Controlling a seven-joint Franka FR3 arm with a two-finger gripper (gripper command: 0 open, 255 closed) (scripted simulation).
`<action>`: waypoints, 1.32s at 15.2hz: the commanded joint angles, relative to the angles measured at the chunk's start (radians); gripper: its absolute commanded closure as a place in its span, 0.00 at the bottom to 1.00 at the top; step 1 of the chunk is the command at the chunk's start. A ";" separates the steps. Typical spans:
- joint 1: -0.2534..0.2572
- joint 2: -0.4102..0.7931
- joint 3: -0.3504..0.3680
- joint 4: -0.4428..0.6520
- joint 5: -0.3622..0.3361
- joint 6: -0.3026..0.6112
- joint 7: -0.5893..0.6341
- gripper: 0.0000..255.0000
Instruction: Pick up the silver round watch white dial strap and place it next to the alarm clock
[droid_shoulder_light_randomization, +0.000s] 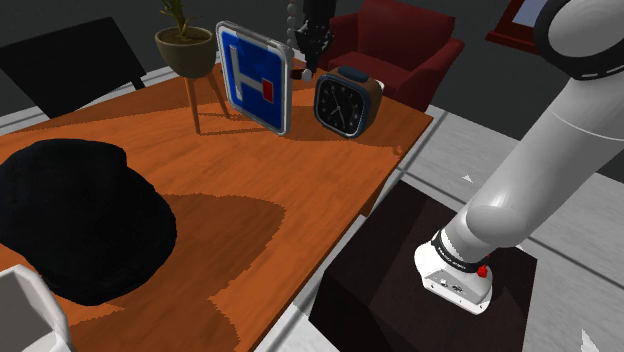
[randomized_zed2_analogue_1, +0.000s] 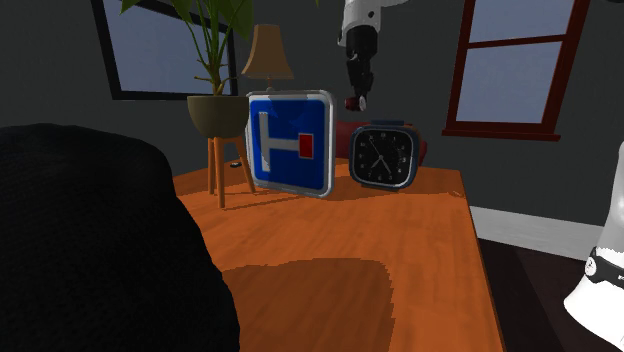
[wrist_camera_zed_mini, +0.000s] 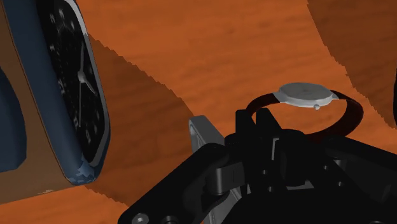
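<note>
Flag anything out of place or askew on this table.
Nothing looks spilled or toppled. The one oddity is a blue road sign standing on the table between the potted plant and the alarm clock.

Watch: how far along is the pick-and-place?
Done: the pick. The gripper is shut on the watch by its dark red strap, clear of the table. In hand: the carry; in the second exterior view the gripper hangs just above the alarm clock. Left: lower, set the watch on the wood beside the clock, and release.
</note>
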 joint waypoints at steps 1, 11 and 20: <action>0.001 -0.005 0.000 -0.031 0.000 0.027 -0.005 1.00; 0.003 -0.011 0.002 -0.172 0.002 0.160 -0.029 1.00; 0.005 0.003 0.004 -0.276 0.006 0.275 -0.050 1.00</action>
